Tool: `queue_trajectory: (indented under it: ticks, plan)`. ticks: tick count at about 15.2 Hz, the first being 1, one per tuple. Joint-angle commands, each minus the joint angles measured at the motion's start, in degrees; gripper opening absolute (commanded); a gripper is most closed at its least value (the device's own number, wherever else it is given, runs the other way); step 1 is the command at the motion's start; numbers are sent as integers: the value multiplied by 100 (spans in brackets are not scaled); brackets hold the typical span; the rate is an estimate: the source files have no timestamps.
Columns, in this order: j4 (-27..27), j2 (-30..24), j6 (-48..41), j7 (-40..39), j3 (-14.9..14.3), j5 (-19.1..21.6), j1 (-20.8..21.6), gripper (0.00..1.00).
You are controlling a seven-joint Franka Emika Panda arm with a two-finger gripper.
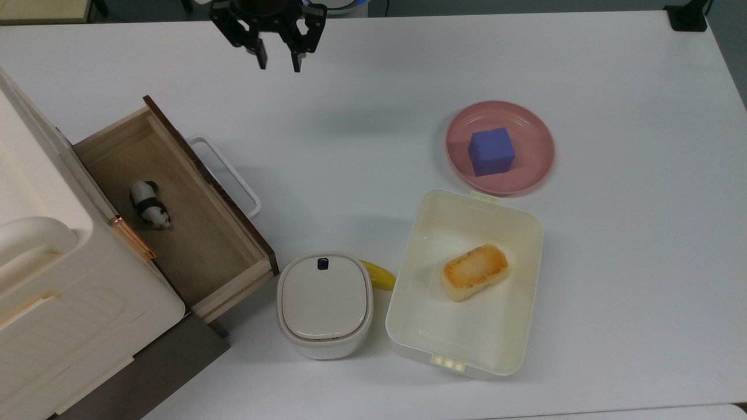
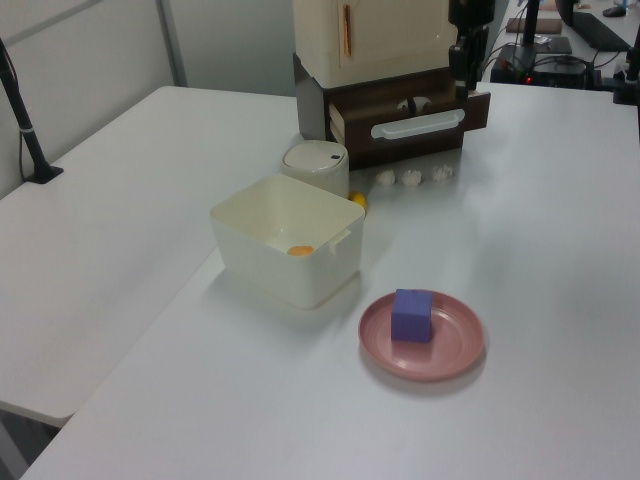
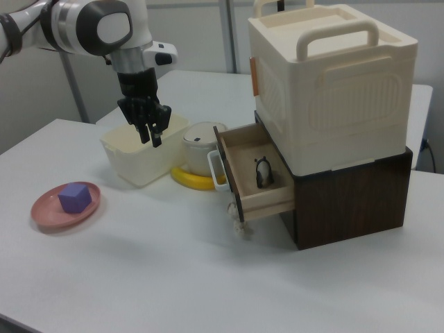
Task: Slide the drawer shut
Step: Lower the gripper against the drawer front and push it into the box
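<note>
Matt light-wood drawer [image 1: 175, 233], dark front

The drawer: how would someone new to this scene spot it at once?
Start at the big cream cabinet on its dark base. The drawer juts out just below it: a light-wood tray with a dark brown front, a white loop handle and a small panda figure inside. The nearby cream lunch box is plastic.

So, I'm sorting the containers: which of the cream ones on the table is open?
The big rectangular lunch box with the toasted bread in it is open. The small rounded container beside it has its lid on.
</note>
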Motion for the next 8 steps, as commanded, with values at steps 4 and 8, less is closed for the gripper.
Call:
queue_trajectory:
  ticks: [4,8]
  plan:
    - [-212,306,236,2145,48,132,-79,0]
    - [-300,825,956,3509,30,-52,-211,0]
